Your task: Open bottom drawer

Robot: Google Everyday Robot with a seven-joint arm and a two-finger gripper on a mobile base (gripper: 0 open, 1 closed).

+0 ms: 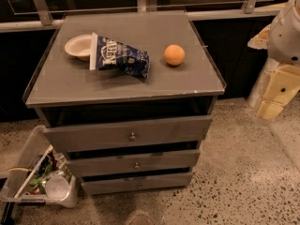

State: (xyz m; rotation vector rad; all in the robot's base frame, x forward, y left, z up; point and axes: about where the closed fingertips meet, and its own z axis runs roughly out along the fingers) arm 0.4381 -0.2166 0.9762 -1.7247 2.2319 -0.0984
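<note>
Bottom drawer [137, 183]: lowest of three grey fronts at the foot of the cabinet [197, 78], small knob [138, 185] at centre, dark gap along its top edge. Speckled floor [234, 172] in front and to the right lies open. Bin [29, 159] just beside its left end. On the cabinet top: bowl [77, 46], blue bag [121, 57], orange [174, 55]. Gripper [276, 95] at the right edge, well apart from the cabinet; fully open.

Cabinet top [140, 86]: bowl [77, 46] left, bag [123, 57] touching its right side, orange [174, 55] further right, apart. Bottom drawer [112, 185] lowest of three. Bin [69, 199] on the floor, near left. Gripper [276, 95], probably, right of the cabinet, well apart.
</note>
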